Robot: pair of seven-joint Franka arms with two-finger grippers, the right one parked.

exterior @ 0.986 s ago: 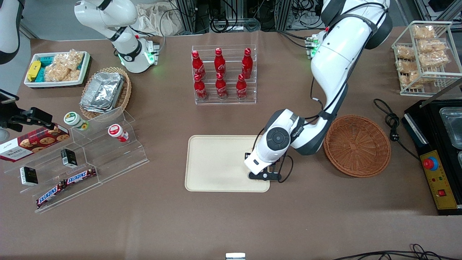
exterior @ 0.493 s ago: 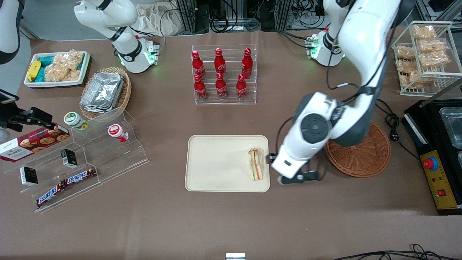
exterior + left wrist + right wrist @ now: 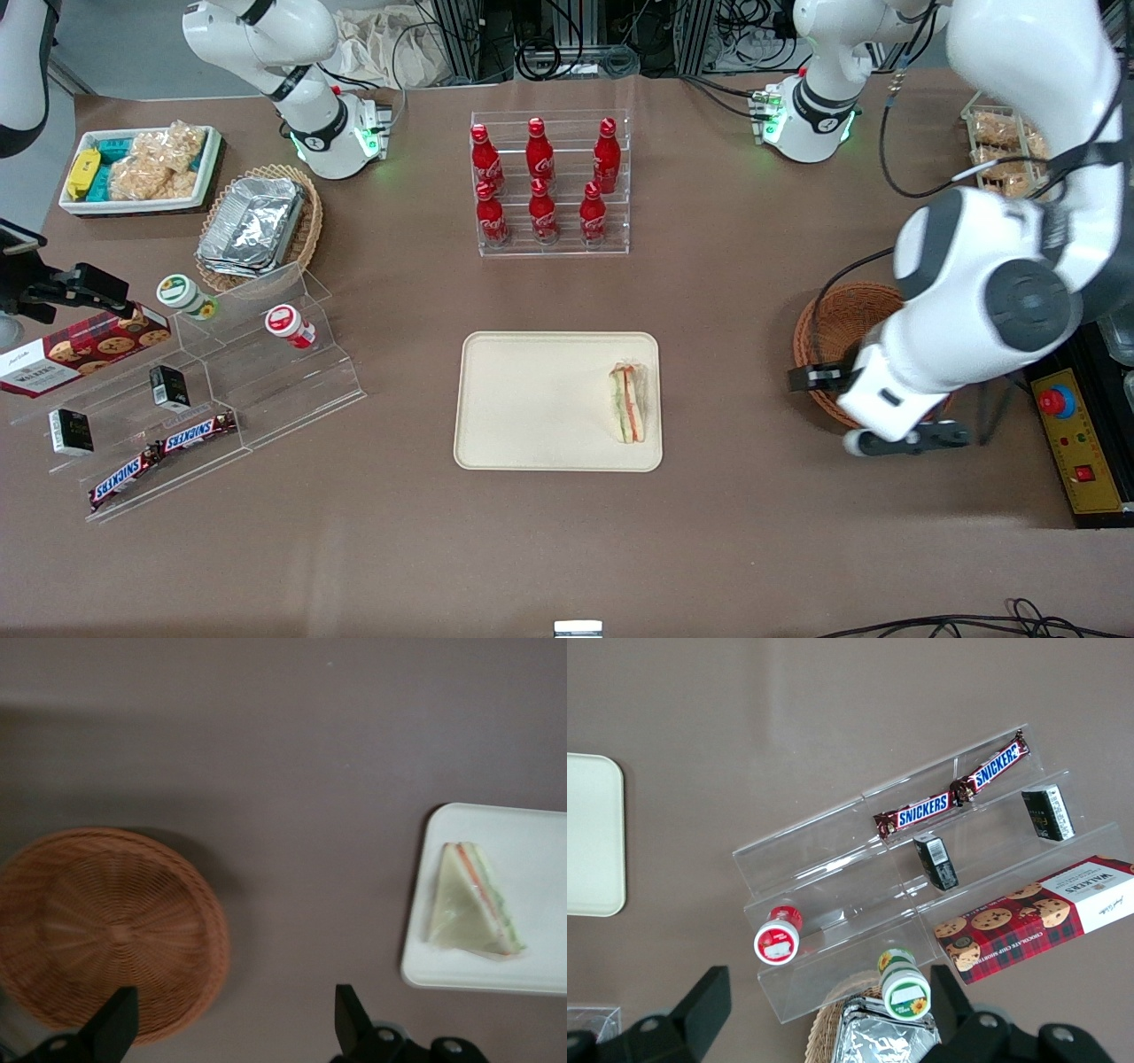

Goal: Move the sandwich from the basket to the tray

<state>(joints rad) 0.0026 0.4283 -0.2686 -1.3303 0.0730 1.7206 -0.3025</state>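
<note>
The sandwich, a clear-wrapped wedge with orange and green layers, lies on the beige tray near the tray's rim toward the working arm's end. In the left wrist view the sandwich rests on the tray, with bare table between it and the round reddish-brown basket. The basket holds nothing that I can see and is partly covered by the arm. My gripper hangs high over the basket's edge nearest the tray. The gripper is open with nothing between its fingers.
A clear rack of red bottles stands farther from the front camera than the tray. Acrylic steps with Snickers bars are toward the parked arm's end. A black box with a red button and a wire rack of snacks are beside the basket.
The gripper was low over the tray, covering the sandwich. It has let go, risen and swung away to above the basket. The sandwich stays on the tray.
</note>
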